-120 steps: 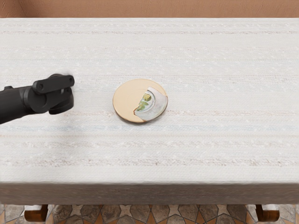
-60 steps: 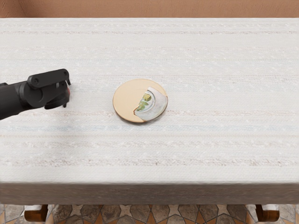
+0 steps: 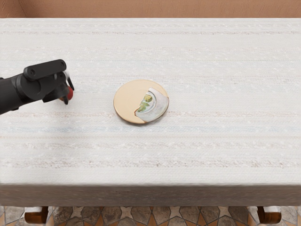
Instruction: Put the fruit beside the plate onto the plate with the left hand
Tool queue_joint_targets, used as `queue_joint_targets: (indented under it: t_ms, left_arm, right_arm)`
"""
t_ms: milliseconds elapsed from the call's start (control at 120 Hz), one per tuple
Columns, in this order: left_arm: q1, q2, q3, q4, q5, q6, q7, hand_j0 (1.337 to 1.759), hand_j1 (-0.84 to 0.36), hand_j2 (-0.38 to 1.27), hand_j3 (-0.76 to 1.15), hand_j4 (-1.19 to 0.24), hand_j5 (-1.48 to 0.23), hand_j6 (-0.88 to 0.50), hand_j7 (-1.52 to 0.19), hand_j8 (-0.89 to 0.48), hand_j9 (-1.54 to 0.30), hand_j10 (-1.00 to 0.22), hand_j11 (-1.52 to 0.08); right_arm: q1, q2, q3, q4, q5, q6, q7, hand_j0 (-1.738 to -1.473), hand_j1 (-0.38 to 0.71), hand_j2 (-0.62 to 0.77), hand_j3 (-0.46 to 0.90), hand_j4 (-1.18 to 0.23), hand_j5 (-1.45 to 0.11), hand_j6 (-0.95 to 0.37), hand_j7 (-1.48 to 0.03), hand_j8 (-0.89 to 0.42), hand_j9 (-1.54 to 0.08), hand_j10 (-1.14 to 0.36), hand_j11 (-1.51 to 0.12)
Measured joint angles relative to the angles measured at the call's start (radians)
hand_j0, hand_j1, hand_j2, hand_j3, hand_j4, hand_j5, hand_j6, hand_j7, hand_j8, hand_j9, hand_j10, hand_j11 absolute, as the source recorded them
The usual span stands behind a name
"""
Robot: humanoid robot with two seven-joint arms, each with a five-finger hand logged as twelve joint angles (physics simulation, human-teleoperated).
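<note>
Left hand has pulled up and back over the last second. Its fingers curl on the red fruit, well left of the plate. Likely grasped; transfer still pending.

Fruit: small and red, with only a sliver showing. The rest is hidden behind the left hand, so I can't tell its shape or kind, or whether it rests on the table or is lifted. It sits well apart from the plate, off to the plate's left and slightly farther back.

Plate: round, flat and tan-yellow, lying flat near the table's middle. Its right part has a pale grey-white curved section with a small green and yellow leafy print. Nothing is on it.
</note>
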Motion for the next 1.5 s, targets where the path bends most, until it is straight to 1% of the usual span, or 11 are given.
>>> queue_joint_targets:
  t_ms: [125, 175, 258, 475, 650, 817, 1008, 1242, 1300, 1383, 1500]
  left_arm:
    - [0.001, 0.0, -0.005, -0.001, -0.007, -0.002, 0.0, 1.655, -0.31, 0.3, 0.05, -0.59, -0.86, -0.42, -0.85, -0.43, -0.87, -0.65, -0.87]
    - [0.001, -0.001, -0.006, -0.001, -0.009, -0.002, 0.0, 1.654, -0.32, 0.3, 0.04, -0.62, -0.88, -0.4, -0.88, -0.43, -0.9, -0.67, -0.9]
    - [-0.002, 0.0, -0.006, -0.001, -0.014, -0.003, 0.0, 1.653, -0.31, 0.32, 0.03, -0.63, -0.92, -0.4, -0.92, -0.4, -0.93, -0.69, -0.93]
    - [-0.077, 0.033, -0.007, -0.024, -0.018, -0.023, 0.001, 1.653, -0.32, 0.32, 0.01, -0.59, -1.0, -0.35, -0.98, -0.39, -0.96, -0.74, -0.95]
    - [-0.154, 0.03, -0.018, -0.116, -0.02, -0.027, 0.001, 1.653, -0.33, 0.34, 0.0, -0.57, -1.02, -0.34, -0.99, -0.37, -0.97, -0.74, -0.96]
    - [-0.194, 0.024, -0.034, -0.215, -0.022, -0.021, 0.0, 1.653, -0.37, 0.41, 0.0, -0.54, -1.03, -0.31, -0.99, -0.35, -0.98, -0.72, -0.97]
    - [-0.272, 0.017, -0.053, -0.344, -0.023, 0.0, 0.0, 1.653, -0.34, 0.34, 0.0, -0.57, -1.03, -0.33, -0.98, -0.36, -0.98, -0.73, -0.98]
    - [-0.302, -0.055, -0.074, -0.504, -0.044, 0.052, 0.0, 1.653, -0.36, 0.39, 0.0, -0.56, -1.03, -0.32, -0.98, -0.34, -0.98, -0.72, -0.98]
    - [-0.302, -0.062, -0.078, -0.527, -0.046, 0.062, 0.0, 1.653, -0.37, 0.4, 0.0, -0.55, -1.03, -0.31, -0.99, -0.34, -0.98, -0.71, -0.98]
    - [-0.302, -0.072, -0.082, -0.545, -0.048, 0.072, 0.0, 1.653, -0.33, 0.34, 0.0, -0.58, -1.02, -0.34, -0.98, -0.35, -0.98, -0.72, -0.98]
    - [-0.288, -0.095, -0.084, -0.539, -0.047, 0.085, 0.0, 1.654, -0.34, 0.35, 0.0, -0.6, -1.01, -0.35, -0.98, -0.36, -0.98, -0.73, -0.98]
  right_arm:
    - [0.0, 0.0, 0.0, 0.0, 0.0, 0.0, 0.0, -1.658, -0.3, -0.01, 0.0, -0.04, -0.05, -0.04, -0.05, -0.04, -0.05, -0.04, -0.05]
    - [0.0, 0.0, 0.0, 0.0, 0.0, 0.0, 0.0, -1.658, -0.3, -0.01, 0.0, -0.04, -0.05, -0.04, -0.05, -0.04, -0.05, -0.04, -0.05]
    - [0.0, 0.0, 0.0, 0.0, 0.0, 0.0, 0.0, -1.658, -0.3, -0.01, 0.0, -0.04, -0.05, -0.04, -0.05, -0.04, -0.05, -0.04, -0.05]
    - [0.0, 0.0, 0.0, 0.0, 0.0, 0.0, 0.0, -1.658, -0.3, -0.01, 0.0, -0.04, -0.05, -0.04, -0.05, -0.04, -0.05, -0.04, -0.05]
    - [0.0, 0.0, 0.0, 0.0, 0.0, 0.0, 0.0, -1.658, -0.3, -0.01, 0.0, -0.04, -0.05, -0.04, -0.05, -0.04, -0.05, -0.04, -0.05]
    - [0.0, 0.0, 0.0, 0.0, 0.0, 0.0, 0.0, -1.658, -0.3, -0.01, 0.0, -0.04, -0.05, -0.04, -0.05, -0.04, -0.05, -0.04, -0.05]
    - [0.0, 0.0, 0.0, 0.0, 0.0, 0.0, 0.0, -1.658, -0.3, -0.01, 0.0, -0.04, -0.05, -0.04, -0.05, -0.04, -0.05, -0.04, -0.05]
    - [0.0, 0.0, 0.0, 0.0, 0.0, 0.0, 0.0, -1.658, -0.3, -0.01, 0.0, -0.04, -0.05, -0.04, -0.05, -0.04, -0.05, -0.04, -0.05]
    - [0.0, 0.0, 0.0, 0.0, 0.0, 0.0, 0.0, -1.658, -0.3, -0.01, 0.0, -0.04, -0.05, -0.04, -0.05, -0.04, -0.05, -0.04, -0.05]
    - [0.0, 0.0, 0.0, 0.0, 0.0, 0.0, 0.0, -1.658, -0.3, -0.01, 0.0, -0.04, -0.05, -0.04, -0.05, -0.04, -0.05, -0.04, -0.05]
    - [0.0, 0.0, 0.0, 0.0, 0.0, 0.0, 0.0, -1.658, -0.3, -0.01, 0.0, -0.04, -0.05, -0.04, -0.05, -0.04, -0.05, -0.04, -0.05]
